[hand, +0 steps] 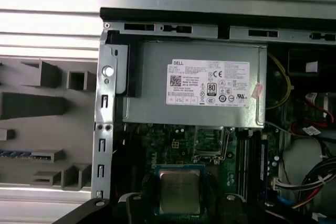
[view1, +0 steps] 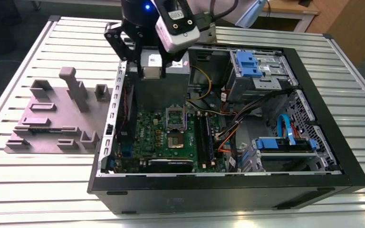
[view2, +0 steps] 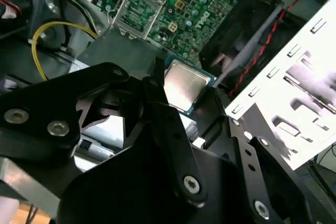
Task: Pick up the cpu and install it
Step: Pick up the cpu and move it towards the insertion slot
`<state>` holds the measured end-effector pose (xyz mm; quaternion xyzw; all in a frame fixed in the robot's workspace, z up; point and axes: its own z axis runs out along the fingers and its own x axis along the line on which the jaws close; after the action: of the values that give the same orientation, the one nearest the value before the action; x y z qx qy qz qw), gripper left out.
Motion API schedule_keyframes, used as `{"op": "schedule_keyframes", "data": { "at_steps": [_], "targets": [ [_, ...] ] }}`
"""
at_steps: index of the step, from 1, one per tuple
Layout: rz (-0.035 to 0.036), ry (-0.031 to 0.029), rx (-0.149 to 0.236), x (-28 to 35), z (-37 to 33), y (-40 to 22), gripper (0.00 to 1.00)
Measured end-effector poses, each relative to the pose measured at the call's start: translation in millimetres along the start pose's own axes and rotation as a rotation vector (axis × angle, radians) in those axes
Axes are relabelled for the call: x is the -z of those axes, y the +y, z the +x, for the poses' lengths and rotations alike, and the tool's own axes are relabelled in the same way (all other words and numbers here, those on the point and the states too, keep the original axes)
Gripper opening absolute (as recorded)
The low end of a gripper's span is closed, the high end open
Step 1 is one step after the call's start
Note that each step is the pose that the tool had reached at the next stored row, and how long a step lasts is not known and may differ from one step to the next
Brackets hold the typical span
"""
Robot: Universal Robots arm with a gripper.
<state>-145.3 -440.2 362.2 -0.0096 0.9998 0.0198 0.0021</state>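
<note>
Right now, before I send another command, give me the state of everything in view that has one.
gripper: shut on the cpu, raised above the open case.
cpu: held in the gripper, metal top showing in both wrist views, not seated.
socket: empty, its frame looks swung open.
computer case: lying on its side, side panel off, inside exposed.
</note>
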Motion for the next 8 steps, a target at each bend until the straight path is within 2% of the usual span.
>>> {"op": "schedule_keyframes", "data": {
  "at_steps": [4, 8],
  "targets": [
    [0.0007, -0.0015, -0.042, -3.3, -1.4, -0.1, 0.47],
    [0.0007, -0.0016, -0.044, -4.8, -13.8, -0.4, 0.47]
  ]
}}
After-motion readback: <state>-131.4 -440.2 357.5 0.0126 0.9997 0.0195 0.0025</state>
